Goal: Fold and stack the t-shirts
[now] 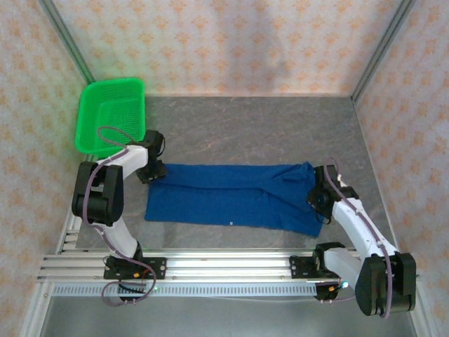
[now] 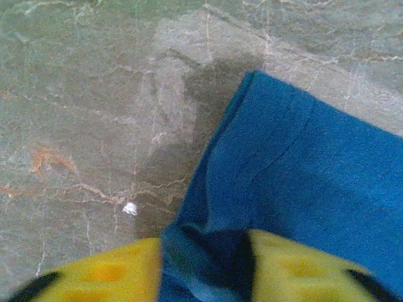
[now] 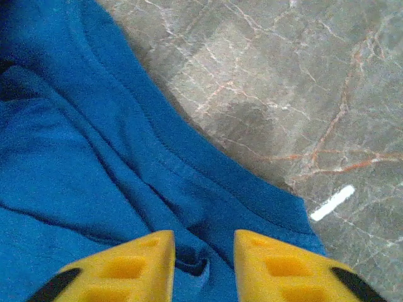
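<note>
The royal-blue t-shirt [image 1: 224,196] lies spread lengthwise across the middle of the table, plain side up, with a rumpled patch near its right end. My left gripper [image 1: 151,172] is at its far left corner. In the left wrist view the yellow fingers [image 2: 94,277] are opening around a bunched fold of the t-shirt [image 2: 302,163], the left gripper [image 2: 204,274] releasing it at the cloth's edge. My right gripper [image 1: 319,196] sits at the shirt's right end. In the right wrist view the right gripper [image 3: 203,270] is open over a small pucker of the t-shirt [image 3: 75,145] near its hem.
A green plastic basket [image 1: 112,112] stands at the back left of the grey marbled table [image 1: 245,126]. Patterned walls close in the back and sides. An aluminium rail [image 1: 224,263] with the arm bases runs along the near edge. A white mark [image 3: 332,202] lies on the table.
</note>
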